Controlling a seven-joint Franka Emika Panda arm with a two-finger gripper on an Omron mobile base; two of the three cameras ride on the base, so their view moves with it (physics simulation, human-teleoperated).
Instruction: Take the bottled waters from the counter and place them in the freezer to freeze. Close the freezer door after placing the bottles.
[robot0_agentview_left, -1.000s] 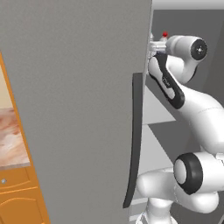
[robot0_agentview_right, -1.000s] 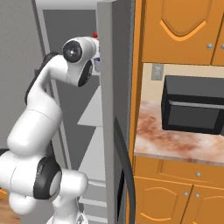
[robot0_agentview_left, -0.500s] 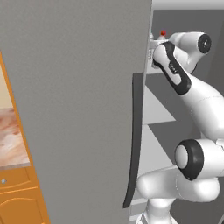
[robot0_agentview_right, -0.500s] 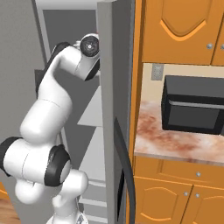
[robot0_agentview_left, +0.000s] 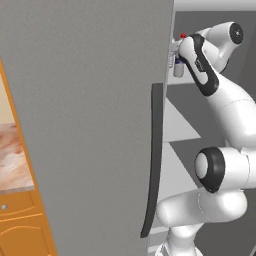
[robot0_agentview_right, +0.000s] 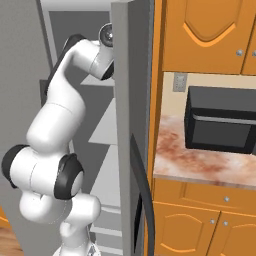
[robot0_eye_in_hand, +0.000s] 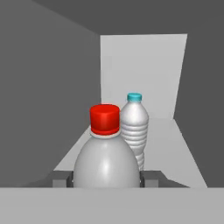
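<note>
Between the gripper's (robot0_eye_in_hand: 106, 179) fingers, which were closed against its sides, the red-capped bottle (robot0_eye_in_hand: 106, 153) stood upright over the freezer (robot0_eye_in_hand: 52, 87) shelf (robot0_eye_in_hand: 175, 148), with the blue-capped bottle (robot0_eye_in_hand: 134, 124) just behind at one o'clock.

Red-capped bottle (robot0_eye_in_hand: 106, 157) base in view, gripper (robot0_eye_in_hand: 106, 179) tips hidden.

Open freezer door (robot0_agentview_left: 90, 125) walling off the left of the arm, red-capped bottle (robot0_eye_in_hand: 106, 153) filling the gap between the fingers, light-blue-capped bottle (robot0_eye_in_hand: 134, 127) upright just behind it, apparently touching, bare white shelf (robot0_eye_in_hand: 181, 148) open to its right, grey side walls close by
</note>
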